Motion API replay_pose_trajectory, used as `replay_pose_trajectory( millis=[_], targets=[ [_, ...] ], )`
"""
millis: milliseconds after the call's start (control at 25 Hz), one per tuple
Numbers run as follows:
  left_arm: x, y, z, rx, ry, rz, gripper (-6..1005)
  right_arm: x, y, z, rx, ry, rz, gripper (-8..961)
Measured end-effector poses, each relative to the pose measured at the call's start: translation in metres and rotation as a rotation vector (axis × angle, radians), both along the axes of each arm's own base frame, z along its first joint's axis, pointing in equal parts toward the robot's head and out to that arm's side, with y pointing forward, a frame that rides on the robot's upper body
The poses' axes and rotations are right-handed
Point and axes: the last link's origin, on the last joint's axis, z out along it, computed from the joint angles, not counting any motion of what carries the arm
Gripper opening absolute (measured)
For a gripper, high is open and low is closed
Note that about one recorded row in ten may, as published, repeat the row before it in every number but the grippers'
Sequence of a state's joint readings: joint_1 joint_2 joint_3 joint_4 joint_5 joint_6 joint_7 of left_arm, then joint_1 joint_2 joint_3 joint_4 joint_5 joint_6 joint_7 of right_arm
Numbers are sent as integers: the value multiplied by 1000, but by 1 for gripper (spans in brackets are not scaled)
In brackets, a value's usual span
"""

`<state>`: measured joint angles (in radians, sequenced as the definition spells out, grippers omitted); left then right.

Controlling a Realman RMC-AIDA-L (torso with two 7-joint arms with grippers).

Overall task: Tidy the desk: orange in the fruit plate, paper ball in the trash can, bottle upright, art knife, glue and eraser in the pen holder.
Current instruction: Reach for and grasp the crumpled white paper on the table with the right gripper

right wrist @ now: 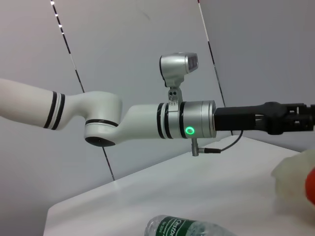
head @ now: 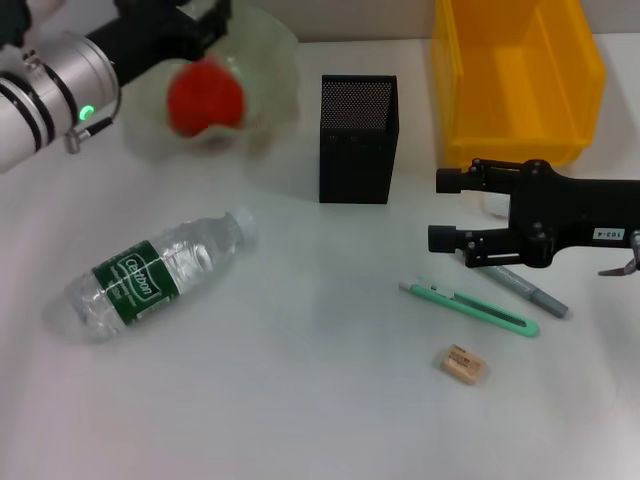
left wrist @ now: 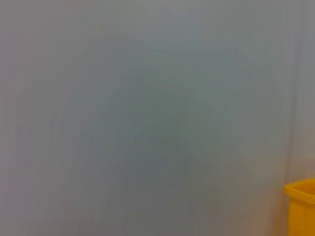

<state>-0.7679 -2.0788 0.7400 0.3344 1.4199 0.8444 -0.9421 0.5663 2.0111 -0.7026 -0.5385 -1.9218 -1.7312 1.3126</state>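
The orange (head: 205,95) lies in the translucent fruit plate (head: 265,60) at the back left; both also show in the right wrist view, orange (right wrist: 311,184) and plate (right wrist: 290,172). My left gripper (head: 205,30) hangs just above the orange, open and empty. The water bottle (head: 150,275) lies on its side at the front left. The green art knife (head: 470,305), the grey glue pen (head: 535,293) and the eraser (head: 463,364) lie at the front right. My right gripper (head: 436,210) is open and empty, just above the glue pen. The black mesh pen holder (head: 358,138) stands mid-table. No paper ball clearly shows.
A yellow bin (head: 515,75) stands at the back right behind my right gripper; its corner shows in the left wrist view (left wrist: 300,206). The white table (head: 300,400) runs past the front edge of the view. My left arm (right wrist: 147,120) spans the right wrist view.
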Motion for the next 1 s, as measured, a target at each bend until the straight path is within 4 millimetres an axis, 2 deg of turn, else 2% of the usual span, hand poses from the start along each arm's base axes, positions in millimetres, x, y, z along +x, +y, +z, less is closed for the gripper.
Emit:
replay_pose_trajectory(
  millis=[160,320,360,520,560,640,680,760,840,1000],
  targets=[
    [1,-2,-4,-15,8,-11,481,0,1,0,2,-2,-3,764],
    [2,-12,-1,-30,-79,-45,645,1,3,0,5,-8,-26,762],
    [1,-27,4,-47,-152,-100,686,2,5,1,6,-12,-42,761],
    [-7,-61,9,-77,-249,-198,720,4,11,5,4,-22,-118,758],
    [-14,-79,9,-96,-285,-228,729,3,14,8,2,-24,-138,758],
    [-22,-93,5,-114,-299,-227,728,0,20,13,-9,-27,-186,756],
    [-22,-93,5,-114,-299,-227,728,-3,25,17,-16,-42,-226,756],
    [-30,-111,-5,-140,-295,-231,728,-8,37,23,-41,-97,-314,754],
    [-33,-118,-12,-149,-288,-231,727,-15,49,28,-63,-194,-424,753],
    [-33,-122,-21,-162,-290,-228,726,-29,64,45,-43,-328,-614,750]
  ],
)
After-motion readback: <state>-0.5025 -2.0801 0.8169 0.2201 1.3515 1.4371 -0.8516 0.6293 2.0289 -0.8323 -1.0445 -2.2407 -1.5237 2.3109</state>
